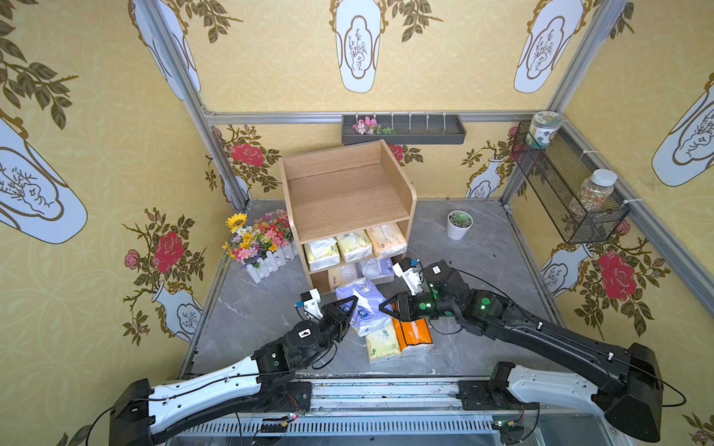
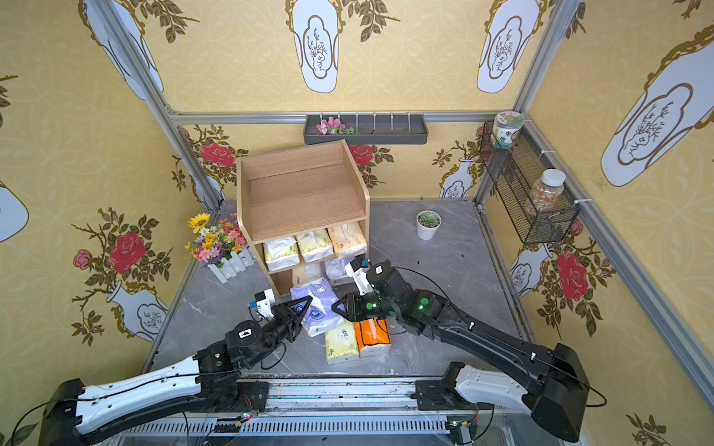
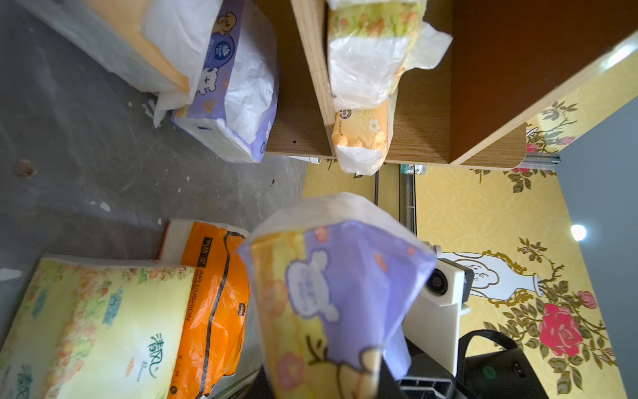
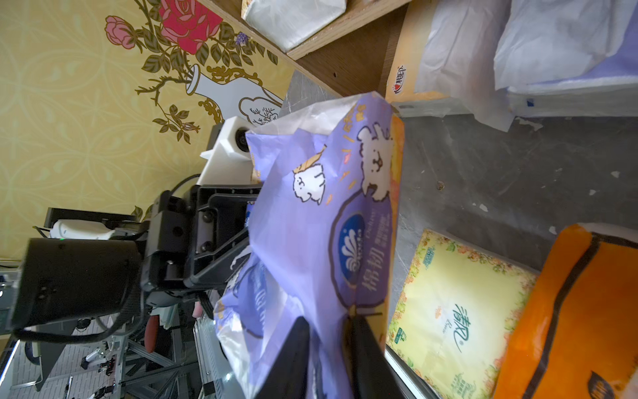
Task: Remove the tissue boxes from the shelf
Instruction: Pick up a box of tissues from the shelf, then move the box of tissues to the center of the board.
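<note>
Grey marble table (image 1: 247, 316), yellow floral walls on three sides.

Left gripper (image 1: 351, 303): jaws closed on the 9 o'clock end of a lavender pack (image 1: 365, 309), which is raised off the table.

Right gripper (image 1: 384, 307): jaws a little apart, with the same pack's 3 o'clock edge between them. Whether they pinch it cannot be told.

Just at 6 o'clock of this pack, a yellow pack (image 1: 382, 343) and an orange pack (image 1: 415, 334) lie flat on the table, side by side and touching.

At 12 o'clock stands the shelf (image 1: 347, 193). Its middle tier holds three pale packs (image 1: 354, 245) in a row. Its bottom tier holds a cream pack (image 1: 342, 275) and a second lavender pack (image 1: 382, 270).

Flowers (image 1: 259, 237) stand at 9 o'clock of the shelf, and a potted succulent (image 1: 459, 224) at 3 o'clock.
</note>
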Available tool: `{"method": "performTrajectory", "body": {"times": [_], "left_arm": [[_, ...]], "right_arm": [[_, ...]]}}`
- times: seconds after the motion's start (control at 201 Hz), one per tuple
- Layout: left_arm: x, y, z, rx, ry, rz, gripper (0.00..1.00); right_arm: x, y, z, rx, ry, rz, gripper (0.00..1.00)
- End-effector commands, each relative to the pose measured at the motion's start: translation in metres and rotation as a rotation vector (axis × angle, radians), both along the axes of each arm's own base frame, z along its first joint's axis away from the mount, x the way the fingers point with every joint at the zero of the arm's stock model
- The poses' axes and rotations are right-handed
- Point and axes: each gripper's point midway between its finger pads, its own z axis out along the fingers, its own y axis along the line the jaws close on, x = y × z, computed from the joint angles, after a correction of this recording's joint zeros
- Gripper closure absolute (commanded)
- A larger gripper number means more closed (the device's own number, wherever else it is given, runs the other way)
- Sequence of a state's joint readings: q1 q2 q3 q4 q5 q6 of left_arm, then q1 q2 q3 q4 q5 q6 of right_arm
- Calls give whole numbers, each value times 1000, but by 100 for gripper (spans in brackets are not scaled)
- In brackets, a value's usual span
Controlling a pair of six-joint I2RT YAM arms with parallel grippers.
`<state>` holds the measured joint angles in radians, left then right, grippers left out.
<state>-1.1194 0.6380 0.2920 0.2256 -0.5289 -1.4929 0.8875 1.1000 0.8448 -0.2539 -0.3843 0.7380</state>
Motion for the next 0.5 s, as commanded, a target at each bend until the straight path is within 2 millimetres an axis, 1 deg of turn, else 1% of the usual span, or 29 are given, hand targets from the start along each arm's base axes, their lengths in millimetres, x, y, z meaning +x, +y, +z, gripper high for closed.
{"method": "performTrajectory", "body": {"times": [0.0, 0.055, 0.125, 0.189, 0.289, 0.403, 0.493], "left_arm": [[-4, 7, -20, 215, 27, -26, 77], [-7, 12, -25, 286, 49, -36, 78], [-12, 18, -33, 358, 77, -54, 80], [-17, 26, -41, 410, 100, -67, 81], [-24, 42, -56, 521, 148, -71, 82], [-34, 64, -80, 688, 230, -72, 82], [-39, 72, -92, 782, 269, -93, 81]], "right_arm": [[5, -4, 4, -25, -43, -17, 45], [8, -9, 3, -54, -52, -36, 37], [12, -16, 1, -91, -64, -58, 31], [14, -21, 1, -123, -76, -67, 30], [17, -30, 9, -149, -108, -86, 30], [24, -43, 12, -175, -126, -132, 30], [28, -48, 12, -186, -123, -148, 30]]}}
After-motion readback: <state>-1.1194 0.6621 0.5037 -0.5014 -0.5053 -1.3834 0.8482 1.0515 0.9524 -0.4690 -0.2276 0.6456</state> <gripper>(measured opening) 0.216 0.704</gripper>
